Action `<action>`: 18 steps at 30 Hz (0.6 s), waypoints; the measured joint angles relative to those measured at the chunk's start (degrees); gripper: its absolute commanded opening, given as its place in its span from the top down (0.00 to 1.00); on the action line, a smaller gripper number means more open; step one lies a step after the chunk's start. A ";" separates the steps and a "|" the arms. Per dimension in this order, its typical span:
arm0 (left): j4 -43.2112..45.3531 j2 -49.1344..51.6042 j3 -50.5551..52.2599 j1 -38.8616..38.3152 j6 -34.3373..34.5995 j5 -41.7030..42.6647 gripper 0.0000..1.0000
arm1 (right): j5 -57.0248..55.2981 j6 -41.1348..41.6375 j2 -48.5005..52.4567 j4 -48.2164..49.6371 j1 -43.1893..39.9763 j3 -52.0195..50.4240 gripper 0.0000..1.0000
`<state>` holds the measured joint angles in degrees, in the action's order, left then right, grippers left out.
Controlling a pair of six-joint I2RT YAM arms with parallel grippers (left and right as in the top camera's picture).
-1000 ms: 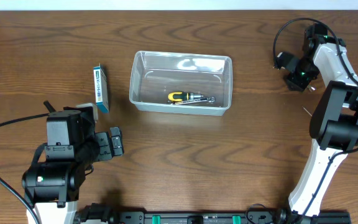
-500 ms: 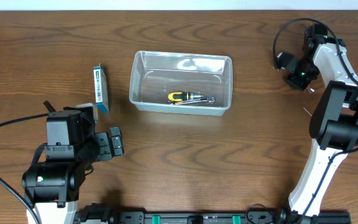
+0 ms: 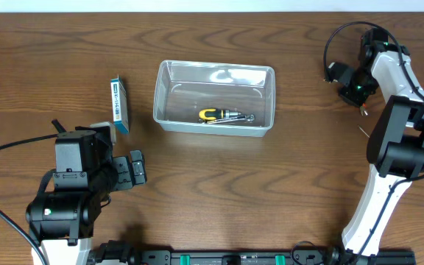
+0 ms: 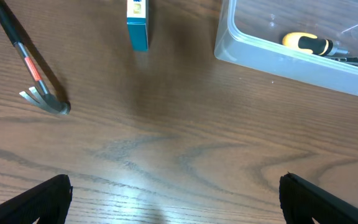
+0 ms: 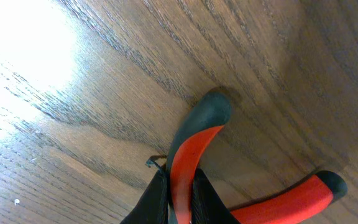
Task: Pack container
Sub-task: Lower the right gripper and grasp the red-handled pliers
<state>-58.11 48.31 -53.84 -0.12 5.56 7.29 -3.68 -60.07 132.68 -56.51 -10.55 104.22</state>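
The container (image 3: 166,96) is a clear rectangular bin at the table's middle back, and its near wall (image 4: 272,57) shows in the left wrist view. A yellow-and-black screwdriver (image 3: 216,115) (image 4: 309,43) lies inside it. At the far right my right gripper (image 3: 355,92) (image 5: 180,186) is shut on one red handle of a pair of pliers (image 5: 197,140). The other handle (image 5: 291,199) splays out over the wood. My left gripper (image 3: 135,168) (image 4: 179,205) is open above bare table at the near left, well short of the bin.
A small blue-and-white box (image 3: 120,105) (image 4: 137,22) lies left of the bin. A claw hammer (image 4: 33,71) with a black handle and a red band lies further left in the left wrist view. The right arm's white links (image 3: 389,147) stand along the right edge.
The right gripper's head has stayed still at the far right. The left arm, bin, box and screwdriver have not moved.
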 measured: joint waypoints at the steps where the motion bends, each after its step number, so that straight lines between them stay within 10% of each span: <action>1: -0.02 0.00 0.00 0.00 0.00 0.00 0.02 | 0.24 0.00 0.00 -0.02 -0.13 0.00 0.99; 18: 0.00 0.00 0.00 0.00 0.00 0.00 0.02 | 6.05 14.53 -0.37 -1.38 2.51 2.27 0.99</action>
<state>-58.11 48.31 -53.84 -0.12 5.56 7.29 2.37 -45.54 132.31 -57.89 -8.03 106.50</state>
